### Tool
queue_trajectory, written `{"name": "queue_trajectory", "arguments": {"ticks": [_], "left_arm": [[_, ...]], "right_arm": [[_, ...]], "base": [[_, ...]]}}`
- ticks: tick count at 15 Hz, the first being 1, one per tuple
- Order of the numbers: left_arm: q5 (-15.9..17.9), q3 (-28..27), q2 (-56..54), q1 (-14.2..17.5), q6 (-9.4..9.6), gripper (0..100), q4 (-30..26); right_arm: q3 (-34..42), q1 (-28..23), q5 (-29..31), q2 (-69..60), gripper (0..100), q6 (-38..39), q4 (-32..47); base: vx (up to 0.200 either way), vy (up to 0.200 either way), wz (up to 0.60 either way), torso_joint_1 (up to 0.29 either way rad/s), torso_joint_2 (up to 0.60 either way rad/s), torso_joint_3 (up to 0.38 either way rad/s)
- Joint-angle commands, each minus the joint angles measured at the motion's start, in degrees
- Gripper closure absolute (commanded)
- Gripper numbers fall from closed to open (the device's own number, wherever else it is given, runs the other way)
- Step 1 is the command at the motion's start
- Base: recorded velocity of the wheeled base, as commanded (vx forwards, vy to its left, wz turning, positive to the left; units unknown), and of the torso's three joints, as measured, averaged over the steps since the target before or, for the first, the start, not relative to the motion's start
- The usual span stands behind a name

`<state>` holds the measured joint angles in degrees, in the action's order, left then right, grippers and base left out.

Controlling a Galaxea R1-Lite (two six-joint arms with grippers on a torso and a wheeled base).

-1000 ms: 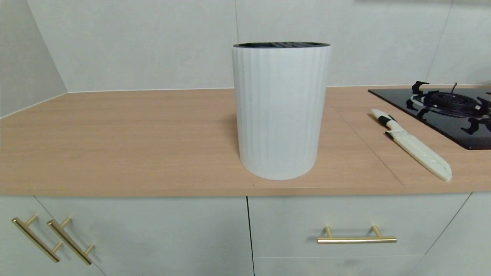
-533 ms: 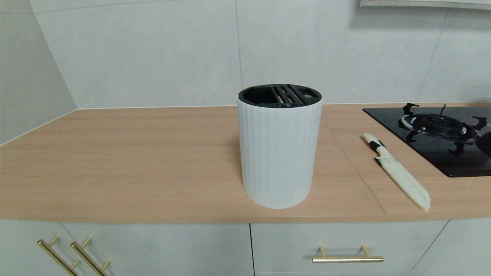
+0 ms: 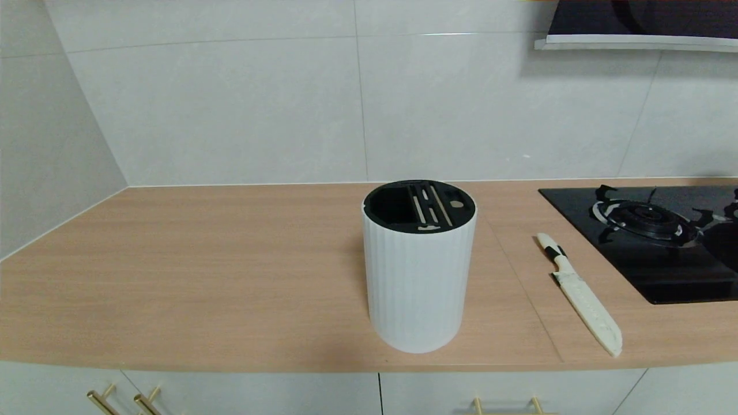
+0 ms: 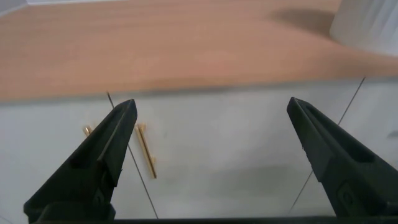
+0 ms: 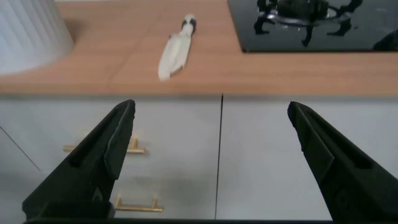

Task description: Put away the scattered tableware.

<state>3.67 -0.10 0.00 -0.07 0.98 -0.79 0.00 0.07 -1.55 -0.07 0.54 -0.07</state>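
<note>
Near counter edge (image 3: pixel 230 364), knife (image 3: pixel 579 294) and holder (image 3: pixel 418 282)

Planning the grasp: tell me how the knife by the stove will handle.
The knife lies flat on the countertop, so a grip will likely struggle to get under it, and it may slide. It looks stiff and thin: unlikely to flop or roll.

Left claw (image 4: pixel 209 106): two dark tapered fingers (image 4: pixel 99 155), spread wide apart, nothing between them, level with the cabinet fronts.
Worktop (image 4: pixel 155 50): light wood grain, front edge running across.
White ribbed holder (image 4: pixel 367 28): base only, standing on the worktop near its edge.
Cabinet fronts (image 4: pixel 236 143): pale grey, below the worktop, dark seams between the panels.
Brass bar handles (image 4: pixel 146 152): two, just beside one seam.
</note>
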Motion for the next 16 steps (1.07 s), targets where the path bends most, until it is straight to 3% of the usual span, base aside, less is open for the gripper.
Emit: {"name": "queue_trajectory", "arguments": {"ticks": [1,16], "left_arm": [[0.02,0.01,0.0,-0.01,-0.01,0,0.0],[0.02,0.01,0.0,-0.01,-0.01,0,0.0]], "right_arm": [[0.0,0.01,-0.03,0.07,0,-0.01,-0.01],[0.0,0.01,-0.03,0.07,0,0.08,-0.01]], "base": [[0.0,0.0,0.0,0.232,-0.51,-0.266],[0.0,0.0,0.0,0.253,-0.54,-0.287]]}}
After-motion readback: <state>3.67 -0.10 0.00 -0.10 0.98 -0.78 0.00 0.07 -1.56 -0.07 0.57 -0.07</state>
